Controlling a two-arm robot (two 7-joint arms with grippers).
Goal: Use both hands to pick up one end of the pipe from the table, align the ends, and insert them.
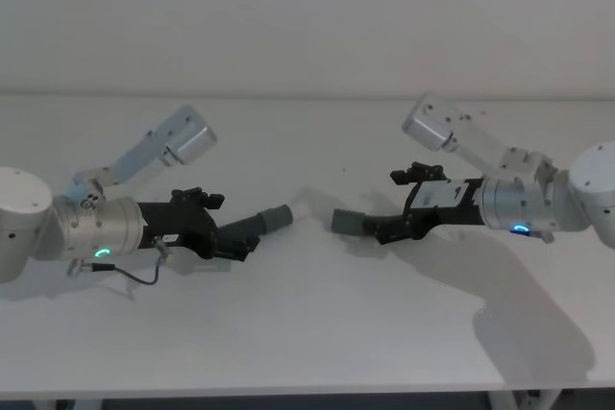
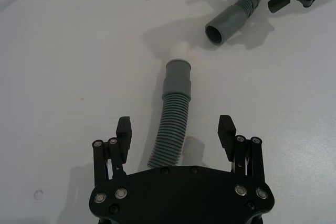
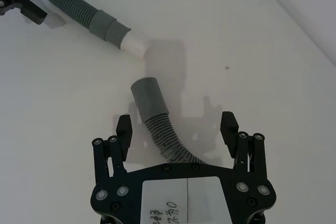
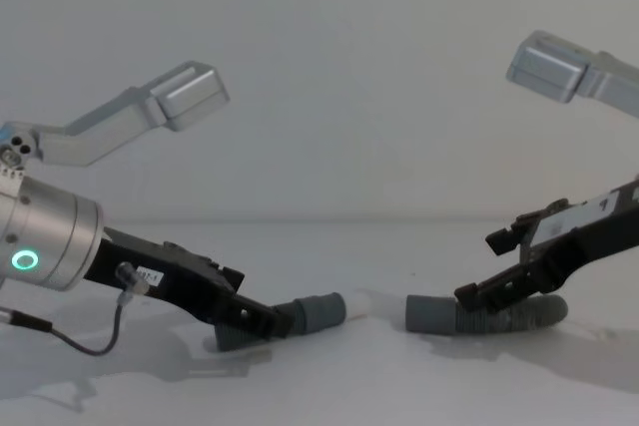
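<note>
Jaws wide on both arms, each pair straddling a length of hose on the tabletop (image 1: 307, 343).
The left gripper (image 2: 175, 124) sits low over the left hose piece (image 2: 173, 114), jaws spread either side of the corrugated part and touching neither flank. Its cuff (image 2: 177, 77) ends in a white tip (image 2: 181, 51) that points toward the open cuff (image 3: 147, 94) of the right hose piece (image 3: 164, 136), with a gap between them. The right gripper (image 3: 176, 120) straddles that piece likewise, jaws wide and not closed on it. Both pieces lie on the tabletop.
</note>
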